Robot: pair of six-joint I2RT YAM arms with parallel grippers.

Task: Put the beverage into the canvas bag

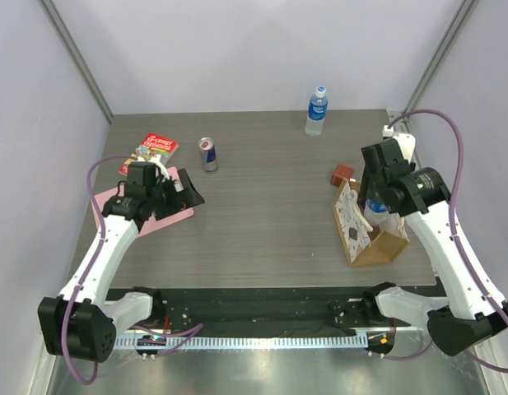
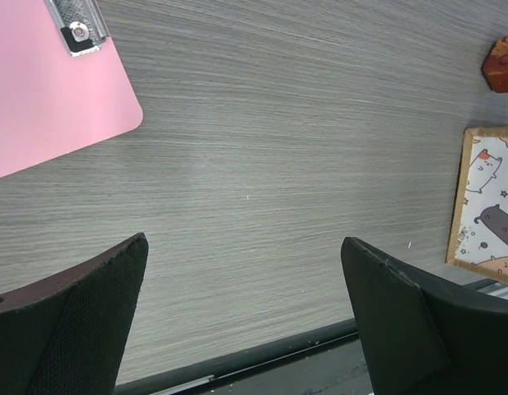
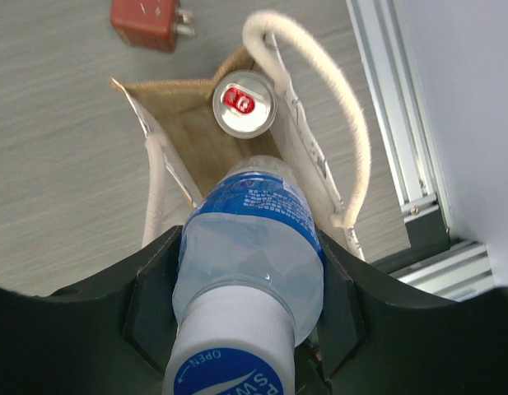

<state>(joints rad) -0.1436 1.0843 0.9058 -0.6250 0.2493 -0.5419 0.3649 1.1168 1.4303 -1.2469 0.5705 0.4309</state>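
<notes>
My right gripper (image 3: 249,284) is shut on a clear water bottle (image 3: 252,239) with a blue label and white cap, holding it upright just over the open mouth of the canvas bag (image 3: 184,123). A silver can (image 3: 244,103) stands inside the bag. In the top view the bag (image 1: 377,240) sits at the right of the table, its white cat-print panel facing left, with the right gripper (image 1: 375,206) and bottle (image 1: 374,216) above it. My left gripper (image 1: 188,189) is open and empty at the left; in its wrist view it (image 2: 245,263) hovers over bare table.
A second water bottle (image 1: 316,111) stands at the back. A can (image 1: 207,154) and a red book (image 1: 152,150) lie at the back left by a pink clipboard (image 1: 167,216). A small red-brown box (image 1: 344,174) sits just behind the bag. The table's right edge rail (image 3: 402,123) is close.
</notes>
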